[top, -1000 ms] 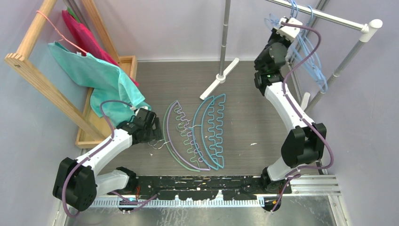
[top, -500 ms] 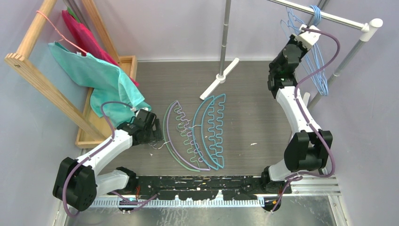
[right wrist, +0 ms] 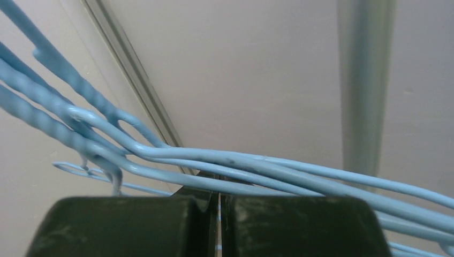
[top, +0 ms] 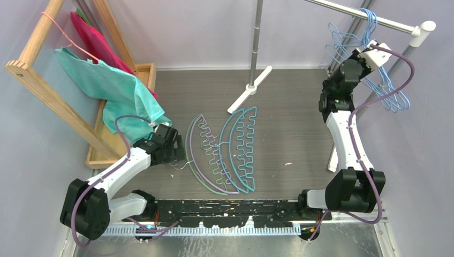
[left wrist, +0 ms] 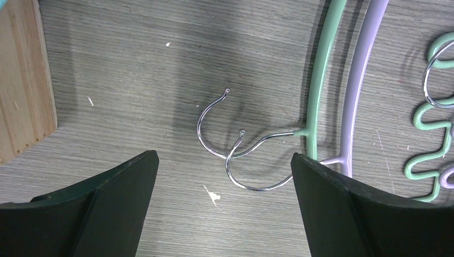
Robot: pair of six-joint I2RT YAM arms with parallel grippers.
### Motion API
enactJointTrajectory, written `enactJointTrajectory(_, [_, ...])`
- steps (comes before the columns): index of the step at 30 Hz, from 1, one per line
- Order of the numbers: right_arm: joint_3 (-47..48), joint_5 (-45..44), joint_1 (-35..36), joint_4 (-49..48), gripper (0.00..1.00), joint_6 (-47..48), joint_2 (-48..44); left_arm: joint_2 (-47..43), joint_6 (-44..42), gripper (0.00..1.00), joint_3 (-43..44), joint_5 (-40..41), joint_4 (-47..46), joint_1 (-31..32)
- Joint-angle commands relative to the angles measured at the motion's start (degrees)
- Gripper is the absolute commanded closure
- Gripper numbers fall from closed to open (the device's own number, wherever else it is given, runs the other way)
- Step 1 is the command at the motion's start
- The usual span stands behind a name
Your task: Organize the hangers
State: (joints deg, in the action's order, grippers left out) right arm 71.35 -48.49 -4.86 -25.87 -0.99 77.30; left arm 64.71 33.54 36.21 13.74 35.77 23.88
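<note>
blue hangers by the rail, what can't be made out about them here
- Number of blue hangers: top view, thin wires overlap; right wrist view, blurred, cut by edges.
- Wires pinched by right end effector: hidden between its fingers.
- Their hooks: right wrist view, cut off at left edge.

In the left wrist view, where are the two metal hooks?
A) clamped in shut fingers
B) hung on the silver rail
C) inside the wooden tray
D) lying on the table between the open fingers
D: the metal hooks lie on the table in the gap of the open left gripper, touching neither finger.
</note>
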Motion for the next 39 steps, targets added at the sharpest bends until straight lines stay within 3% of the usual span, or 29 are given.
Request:
enactJointTrajectory(1, [-1.38,0.00,-1.02,0.28,0.99,-2.55,-4.36,-0.51,-0.23,0.02,0.01,-0.29,-1.76,-0.32])
enactJointTrajectory(9, [-2.55,0.97,-2.34,3.56,0.99,-3.82,-6.91,-1.33,-0.32,0.02,-0.34,-0.62,-1.85,-0.28])
enactJointTrajectory(17, [-2.80,8.50,-2.39,8.97,0.99,-6.05,-10.07,-1.52,-0.32,0.02,-0.43,-0.64,-1.97,-0.32])
enactJointTrajectory(29, [-2.04,31.32,-2.34,20.54,0.95,-10.96,-13.23,-1.36,-0.47,0.02,-0.17,-0.88,-1.87,-0.32])
enactJointTrajectory(39, [-3.80,51.75,-2.34,17.63,0.94,-11.51,-13.66,-1.29,-0.45,0.02,-0.55,-1.12,-2.61,-0.32])
